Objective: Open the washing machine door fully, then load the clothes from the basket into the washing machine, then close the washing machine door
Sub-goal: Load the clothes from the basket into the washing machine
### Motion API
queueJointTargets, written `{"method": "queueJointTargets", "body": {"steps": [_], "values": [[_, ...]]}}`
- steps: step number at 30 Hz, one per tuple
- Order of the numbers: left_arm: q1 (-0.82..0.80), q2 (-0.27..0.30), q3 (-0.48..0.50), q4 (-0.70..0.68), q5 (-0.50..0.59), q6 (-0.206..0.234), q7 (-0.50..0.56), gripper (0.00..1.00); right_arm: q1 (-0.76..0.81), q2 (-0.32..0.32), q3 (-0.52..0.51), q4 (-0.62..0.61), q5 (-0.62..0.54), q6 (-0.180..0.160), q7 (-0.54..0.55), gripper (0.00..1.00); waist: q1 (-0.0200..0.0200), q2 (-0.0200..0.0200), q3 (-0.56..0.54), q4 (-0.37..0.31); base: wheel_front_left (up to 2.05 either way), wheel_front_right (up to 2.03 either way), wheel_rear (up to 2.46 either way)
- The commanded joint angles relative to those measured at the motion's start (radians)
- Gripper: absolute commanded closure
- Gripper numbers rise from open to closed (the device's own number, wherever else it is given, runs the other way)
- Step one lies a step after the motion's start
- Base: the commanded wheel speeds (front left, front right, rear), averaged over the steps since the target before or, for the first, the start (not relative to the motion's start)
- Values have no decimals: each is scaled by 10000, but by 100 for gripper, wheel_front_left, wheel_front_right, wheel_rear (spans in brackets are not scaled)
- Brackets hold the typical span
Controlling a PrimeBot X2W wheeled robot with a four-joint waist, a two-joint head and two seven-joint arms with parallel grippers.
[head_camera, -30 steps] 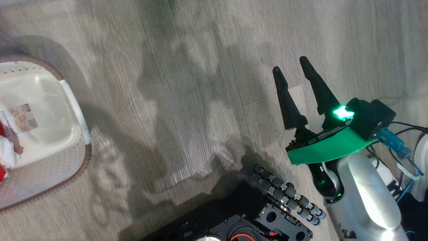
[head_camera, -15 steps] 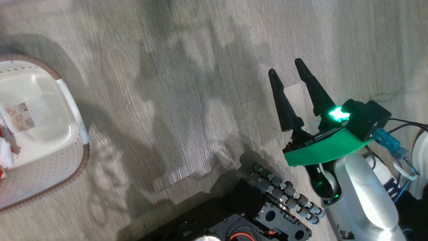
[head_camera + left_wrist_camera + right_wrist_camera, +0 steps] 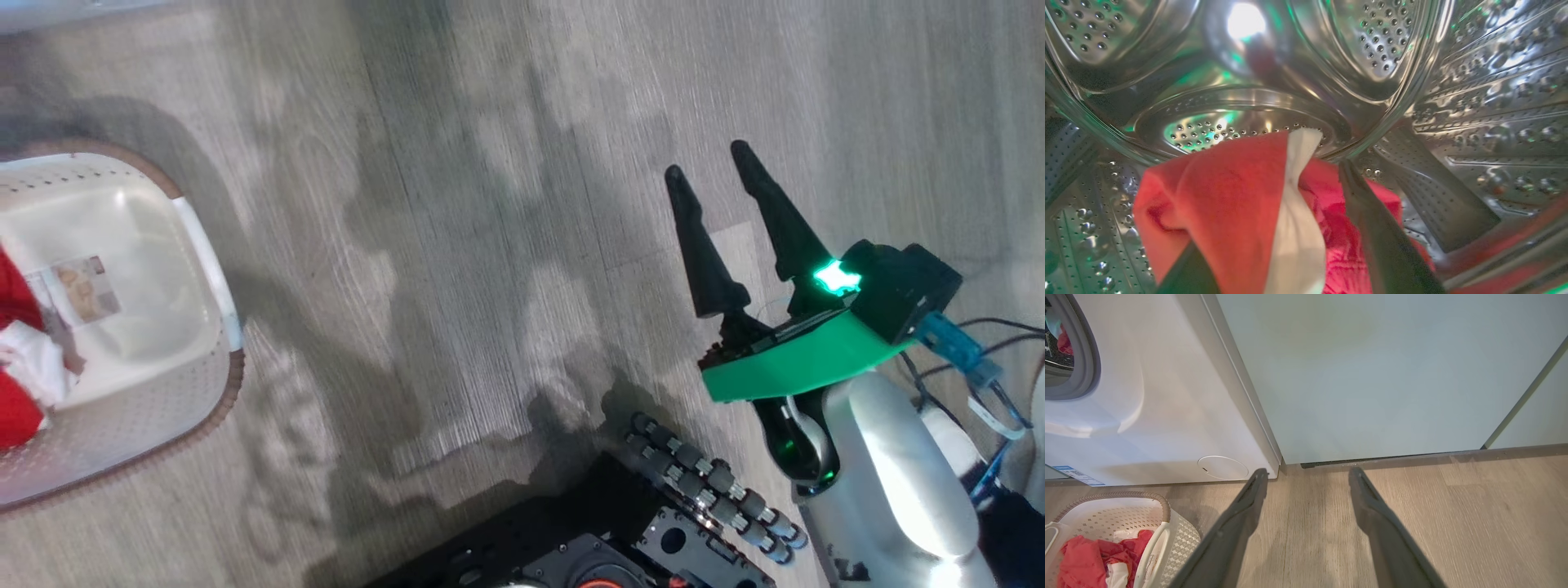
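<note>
My head camera looks down at the floor point(image 3: 490, 245) and the basket point(image 3: 147, 261) on my left. My right wrist camera, low, sees that basket too. My left wrist camera is deep inside the drum point(image 3: 1474, 81).

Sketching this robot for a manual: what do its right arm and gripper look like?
The right gripper has two long, tapered black fingers on a bright green plate, a glowing green light, a black box behind, a blue cable plug, and a smooth silvery-white forearm.
</note>
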Motion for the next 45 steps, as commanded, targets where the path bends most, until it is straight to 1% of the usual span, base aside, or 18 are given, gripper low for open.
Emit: {"method": "queueJointTargets", "body": {"steps": [1, 9, 22, 28, 35, 41, 45], "values": [[17, 208, 65, -312, -100, 2, -98, 0, 254, -35, 70, -200, -90, 0, -94, 0, 0, 0, -135, 112, 0, 0, 0], [1006, -386, 154, -830, -625, -7, -126, 0, 183, -35, -320, -242, -524, 0, -94, 0, 0, 0, -851, 666, 0, 0, 0], [3904, -1214, 494, -1974, -1318, -11, -129, 0, 432, -35, -721, -58, -1063, 0, -94, 0, 0, 0, -2493, 1578, 0, 0, 0], [4668, -1343, 506, -2424, -1594, -12, -129, 0, 538, -35, -804, -24, -1252, 0, -94, 0, 0, 0, -2804, 1897, 0, 0, 0], [5126, -1291, 353, -2680, -1875, -12, -129, 0, 594, -35, -791, -31, -1251, 0, -94, 0, 0, 0, -2841, 2050, 0, 0, 0], [5145, -1233, 63, -2222, -2204, -13, -41, 0, 556, -35, -757, -8, -1237, 0, -94, 0, 0, 0, -2815, 2037, 0, 0, 0], [5017, -1169, -466, -1858, -2742, -13, 667, 0, 546, -35, -750, 14, -1217, 0, -94, 0, 0, 0, -2826, 1975, 0, 0, 0]]}}
